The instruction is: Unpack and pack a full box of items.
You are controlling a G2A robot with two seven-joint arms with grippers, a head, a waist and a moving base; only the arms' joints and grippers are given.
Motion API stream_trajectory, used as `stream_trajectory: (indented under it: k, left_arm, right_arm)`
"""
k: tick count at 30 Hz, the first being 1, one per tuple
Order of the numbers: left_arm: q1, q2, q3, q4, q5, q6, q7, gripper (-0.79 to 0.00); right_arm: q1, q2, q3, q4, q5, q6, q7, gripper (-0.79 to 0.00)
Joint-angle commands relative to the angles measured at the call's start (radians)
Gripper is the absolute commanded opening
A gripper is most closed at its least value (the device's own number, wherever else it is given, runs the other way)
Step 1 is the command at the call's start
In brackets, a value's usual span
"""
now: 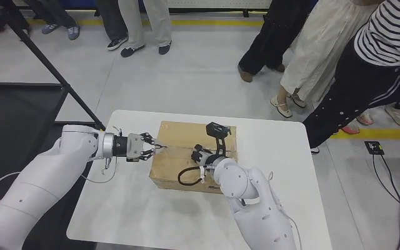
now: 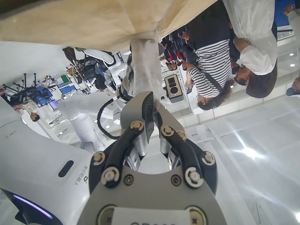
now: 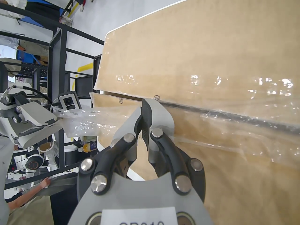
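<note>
You're just starting: left gripper pinches a lifted tape strip, right gripper sits closed over the taped box, nothing unpacked yet.

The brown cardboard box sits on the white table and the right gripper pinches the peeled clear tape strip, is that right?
No, the left gripper pinches the peeled clear tape strip, as the left wrist view shows. The brown cardboard box does sit on the white table.
</note>
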Motion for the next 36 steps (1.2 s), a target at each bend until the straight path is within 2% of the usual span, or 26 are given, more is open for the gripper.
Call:
stream_trajectory:
  k: [1, 9, 12, 16, 20, 36]
  left_arm:
    - [-0.003, -0.002, 0.0, 0.011, 0.002, 0.001, 0.001, -0.785]
    - [-0.006, -0.012, 0.007, 0.037, 0.013, 0.001, 0.001, -0.77]
    - [-0.005, -0.013, 0.009, 0.046, 0.01, 0.0, 0.0, -0.566]
    - [-0.003, -0.011, 0.008, 0.058, 0.003, -0.001, -0.001, -0.533]
    - [-0.002, -0.008, 0.005, 0.064, -0.003, -0.002, -0.002, -0.422]
    - [0.017, 0.015, -0.051, 0.097, 0.003, -0.019, -0.019, -0.397]
  right_arm:
    - [0.006, 0.0, -0.004, 0.009, 0.004, -0.003, 0.003, -0.785]
    - [0.049, -0.004, -0.022, 0.08, 0.025, 0.0, -0.004, -0.785]
    - [0.061, -0.005, -0.025, 0.098, 0.034, 0.001, -0.008, -0.785]
    - [0.071, -0.006, -0.027, 0.113, 0.044, 0.003, -0.014, -0.785]
    - [0.081, -0.006, -0.03, 0.127, 0.05, 0.008, -0.012, -0.785]
    - [0.085, -0.001, -0.029, 0.132, 0.065, 0.005, -0.014, -0.785]
